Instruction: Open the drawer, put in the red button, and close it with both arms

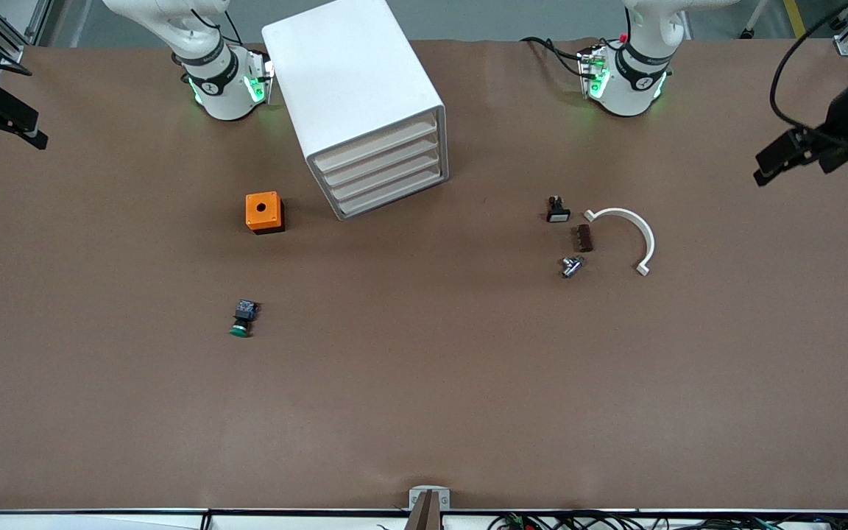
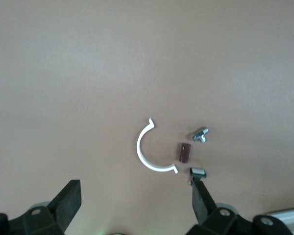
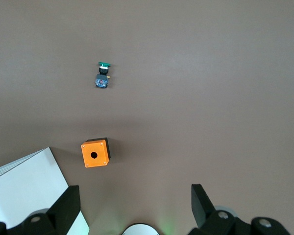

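Observation:
The white cabinet (image 1: 354, 81) stands between the two arm bases, and its corner also shows in the right wrist view (image 3: 24, 186). Its four cream-fronted drawers (image 1: 387, 165) are all shut. The red button is out of view. My left gripper (image 2: 136, 188) hangs open high over the table's left-arm end, with nothing between its fingers; it enters the front view at the edge (image 1: 788, 154). My right gripper (image 3: 134, 191) is open and empty too, high over the right-arm end (image 1: 8, 118).
An orange box with a hole (image 1: 264, 212) sits beside the cabinet. A green-capped button (image 1: 242, 319) lies nearer the front camera. Toward the left arm's end lie a white curved piece (image 1: 634, 228), a brown block (image 1: 584, 238), a metal part (image 1: 571, 266) and a pale-capped black part (image 1: 557, 210).

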